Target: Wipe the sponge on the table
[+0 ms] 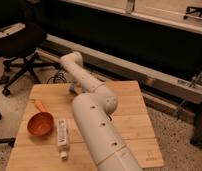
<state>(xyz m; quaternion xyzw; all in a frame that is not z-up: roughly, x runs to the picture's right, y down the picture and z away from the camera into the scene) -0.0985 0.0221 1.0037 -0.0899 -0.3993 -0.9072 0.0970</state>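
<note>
The table is a light wooden plank top. My white arm reaches from the bottom of the view over it, bends at the elbow, and ends at a wrist above the far edge. The gripper hangs below the wrist at the far part of the table and is mostly hidden behind the forearm. A small light-blue patch, the sponge, peeks out at the forearm's left edge on the tabletop, right at the gripper.
An orange bowl with a handle sits on the left of the table. A white tube lies beside it. A black office chair stands on the floor at the far left. A dark counter base with a metal rail runs behind the table.
</note>
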